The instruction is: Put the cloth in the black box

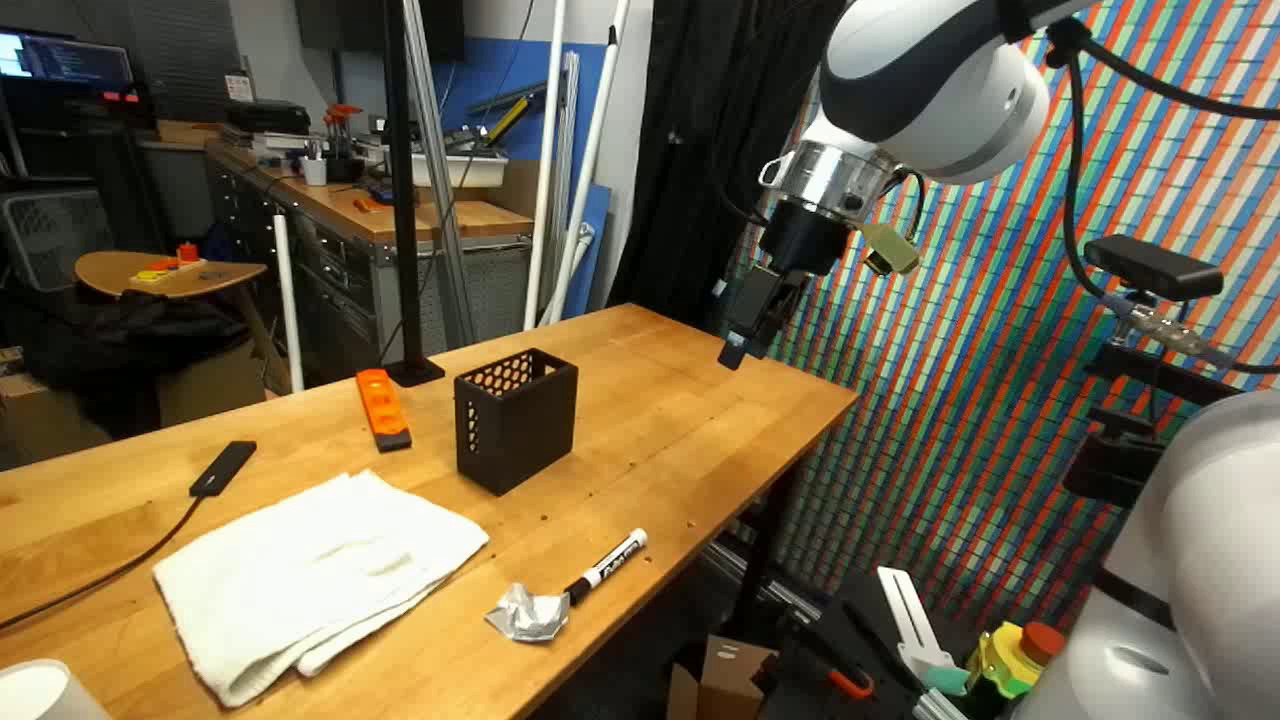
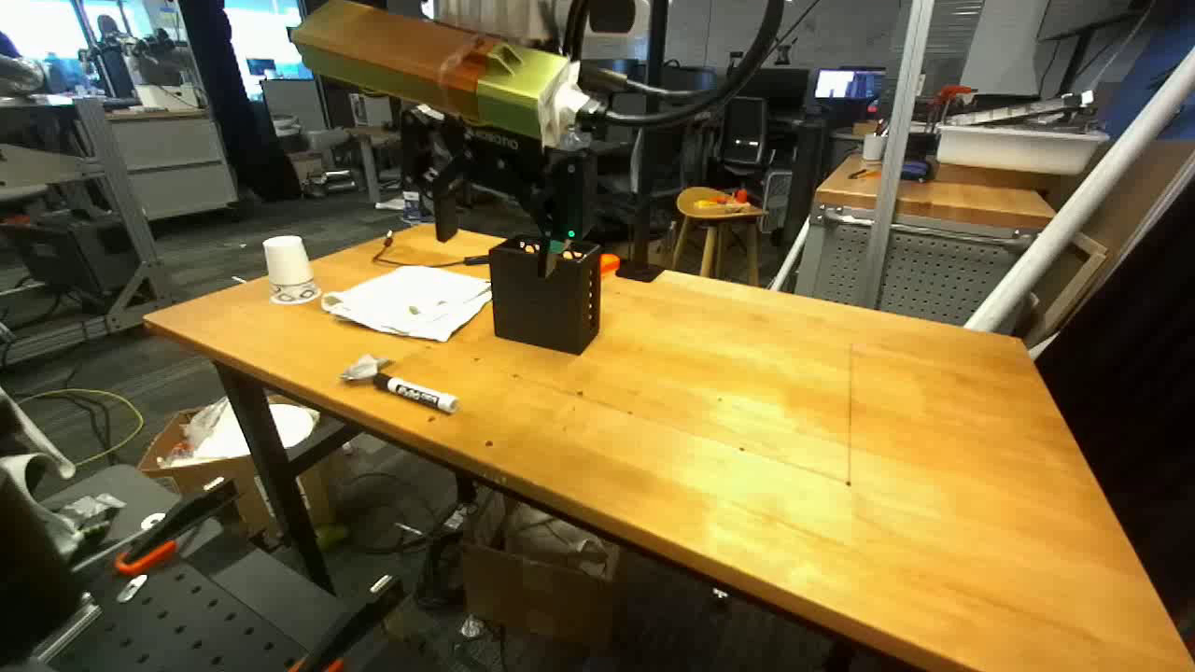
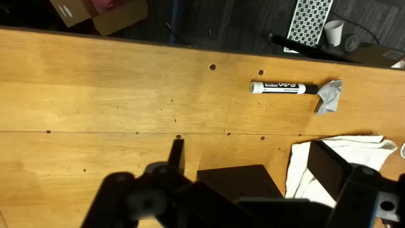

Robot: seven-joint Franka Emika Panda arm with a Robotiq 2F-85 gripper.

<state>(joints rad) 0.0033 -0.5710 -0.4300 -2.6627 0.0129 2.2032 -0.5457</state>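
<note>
The white cloth [image 1: 320, 570] lies folded flat on the wooden table in both exterior views [image 2: 411, 303]. In the wrist view the cloth [image 3: 299, 166] is at the lower right, partly hidden behind a finger. The black box [image 1: 520, 435] stands upright and open-topped beside the cloth, with honeycomb holes in its sides; it also shows in an exterior view [image 2: 532, 303]. In the wrist view the box [image 3: 237, 180] is partly hidden by the gripper body. My gripper [image 3: 246, 144] is open and empty, raised above the table with its fingers wide apart; it also shows in both exterior views [image 1: 742, 345] [image 2: 497, 250].
A marker [image 1: 612, 562] and a crumpled silver piece [image 1: 530, 612] lie near the table's edge. An orange level [image 1: 378, 405] and a black post's base [image 1: 415, 372] are behind the box. A black hub [image 1: 222, 468] with a cable and a paper cup [image 2: 289, 271] are near the cloth.
</note>
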